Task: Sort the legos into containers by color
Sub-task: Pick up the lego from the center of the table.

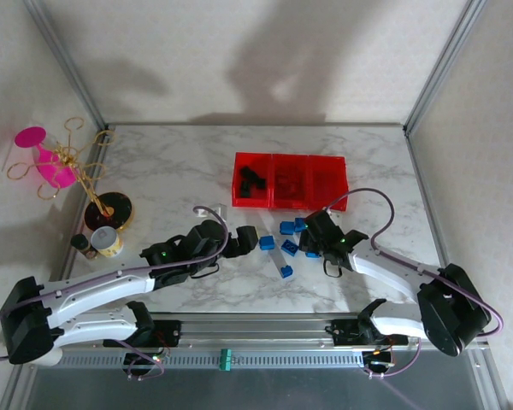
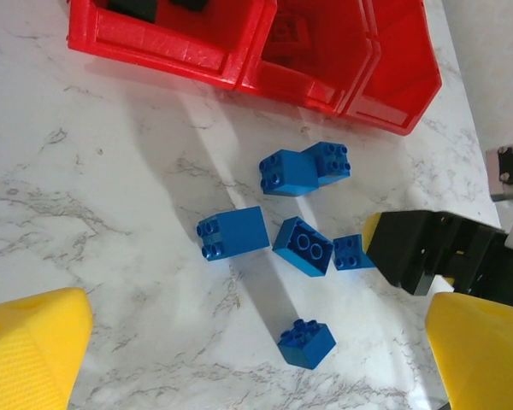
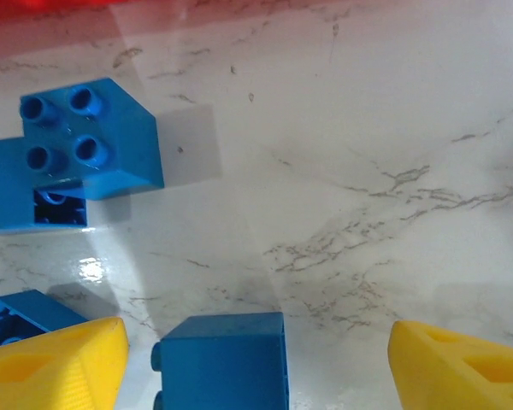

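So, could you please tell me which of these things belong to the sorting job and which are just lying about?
Job: blue bricks, black bricks, red bins.
Lying about: pink goblet, gold stand.

- Legos (image 2: 303, 243): on table (image 2: 111, 213), ahead of left claw (image 2: 256, 303); one sits between right claw (image 3: 256, 342) fingers.
- Containers (image 2: 162, 47): beyond both claws, more legos inside.

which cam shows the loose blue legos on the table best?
Left wrist: six blue legos spread mid-frame, one partly hidden by the right claw, studs visible, on the marble table near the red bins. Top external shows them small. Right wrist catches a few close up, mostly cropped at the edges.
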